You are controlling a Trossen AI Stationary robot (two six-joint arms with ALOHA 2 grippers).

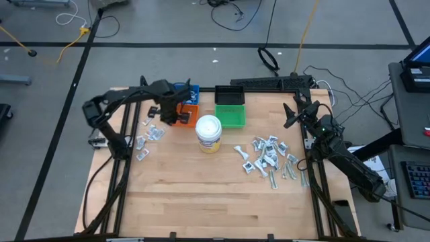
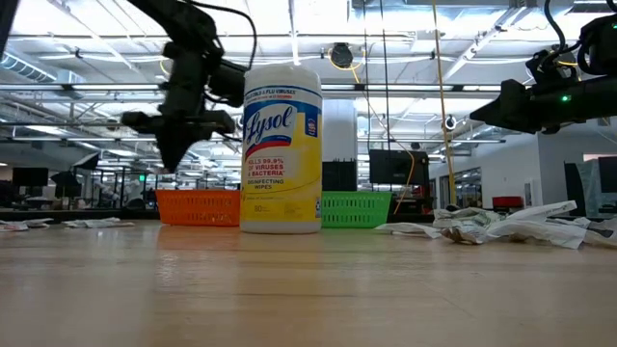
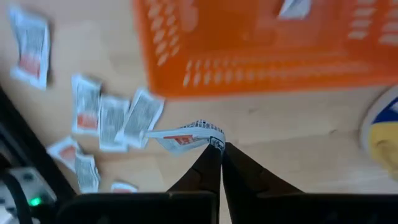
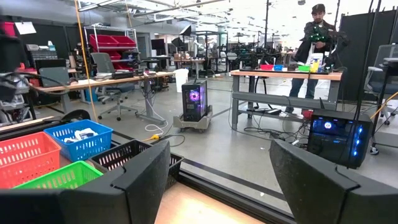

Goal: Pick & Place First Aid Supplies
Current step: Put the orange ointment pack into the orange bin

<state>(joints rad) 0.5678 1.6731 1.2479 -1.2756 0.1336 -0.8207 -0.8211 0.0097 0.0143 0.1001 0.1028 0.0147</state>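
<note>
Left gripper (image 3: 219, 146) pinching packet (image 3: 184, 135) beside orange bin (image 3: 261, 56) rim; right gripper (image 4: 217, 180) wide, table's far-right edge.

Wooden table (image 1: 201, 195) carries packets (image 1: 269, 156), bins (image 1: 230, 115) and a jar (image 1: 209, 132).

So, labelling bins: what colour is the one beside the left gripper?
Orange bin, clearest in the left wrist view.

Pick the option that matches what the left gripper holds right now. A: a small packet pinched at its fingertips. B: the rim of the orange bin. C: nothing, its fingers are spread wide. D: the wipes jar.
A: the left gripper is shut on a small packet, above the table beside the orange bin.
</note>
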